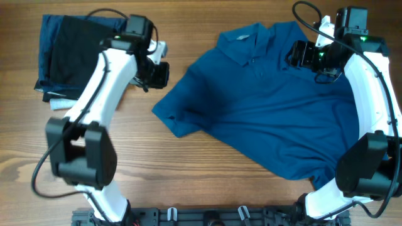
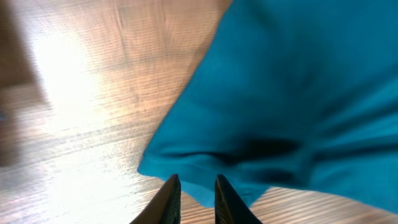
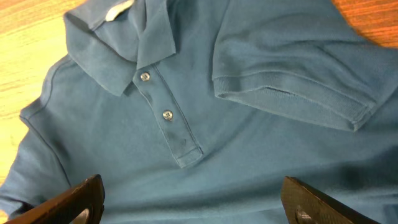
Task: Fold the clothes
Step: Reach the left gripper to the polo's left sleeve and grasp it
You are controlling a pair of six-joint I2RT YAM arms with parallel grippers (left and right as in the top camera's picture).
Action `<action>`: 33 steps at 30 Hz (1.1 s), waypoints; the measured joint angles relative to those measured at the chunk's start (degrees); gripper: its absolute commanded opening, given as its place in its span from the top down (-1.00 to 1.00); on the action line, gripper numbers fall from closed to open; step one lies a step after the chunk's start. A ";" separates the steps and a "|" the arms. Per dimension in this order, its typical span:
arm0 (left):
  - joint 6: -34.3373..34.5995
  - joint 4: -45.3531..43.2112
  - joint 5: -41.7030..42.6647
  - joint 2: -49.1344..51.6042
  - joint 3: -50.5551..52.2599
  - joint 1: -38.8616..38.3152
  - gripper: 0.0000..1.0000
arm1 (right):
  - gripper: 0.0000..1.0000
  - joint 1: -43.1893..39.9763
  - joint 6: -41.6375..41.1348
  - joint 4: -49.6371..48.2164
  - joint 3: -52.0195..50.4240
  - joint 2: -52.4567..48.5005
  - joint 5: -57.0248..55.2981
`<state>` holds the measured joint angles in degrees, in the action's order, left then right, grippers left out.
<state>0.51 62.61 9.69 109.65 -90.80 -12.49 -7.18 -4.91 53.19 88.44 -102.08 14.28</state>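
the blue polo shirt (image 1: 264,107) lies face up on the table (image 1: 207,188), from the middle over to the right. its collar (image 1: 242,39) points to the far side and its hem runs toward the near right corner. it is spread out more than folded. the body is open and rumpled, and the sleeve on the left (image 1: 173,116) sticks out flat over the wood. the right wrist view shows the button placket (image 3: 168,115) lying closed. it also shows the other sleeve (image 3: 292,81) turned in over the chest, which may be a first fold or just how the cloth fell.

at the far left sits a neat dark stack of folded clothes (image 1: 69,56), so by my reading that part of the job is done and this shirt is the piece left. its sleeves, sides and the bottom-to-collar fold all look undone.

the left gripper (image 1: 157,74) is above bare wood, between the stack and the out-flung sleeve. in its own camera the fingers are drawn nearly together with a thin gap, holding nothing, and the sleeve corner (image 2: 205,168) is just ahead of them. the right gripper (image 1: 301,55) is above the shirt's far right shoulder, fingers spread wide and empty.
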 measured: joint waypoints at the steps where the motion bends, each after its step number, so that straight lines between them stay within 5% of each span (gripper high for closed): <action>1: -0.02 0.46 -1.16 1.36 0.00 -0.42 0.80 | -0.83 0.00 0.00 0.07 0.00 0.00 -0.09; 3: -0.09 0.87 -3.50 3.61 0.00 -1.18 0.92 | -0.82 0.00 0.00 0.22 0.00 0.00 -0.42; 17: 2.40 -3.21 -2.32 7.78 8.28 -1.62 0.92 | -0.84 0.00 0.00 0.61 0.00 0.00 -1.51; 19: 2.54 -4.20 -1.05 7.80 9.33 -1.62 0.53 | -0.85 0.00 0.00 0.61 0.00 0.00 -1.73; 21: 2.95 -5.09 -0.17 7.80 9.86 -1.62 0.39 | -0.85 0.00 0.02 0.61 0.00 0.00 -1.88; 33: 3.23 -6.29 -5.60 7.80 9.88 -1.62 0.32 | -0.85 0.00 0.02 0.61 0.00 0.00 -1.95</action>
<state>3.75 56.31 4.10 117.45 -80.93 -14.11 -7.18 -4.89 53.80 88.44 -102.08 12.34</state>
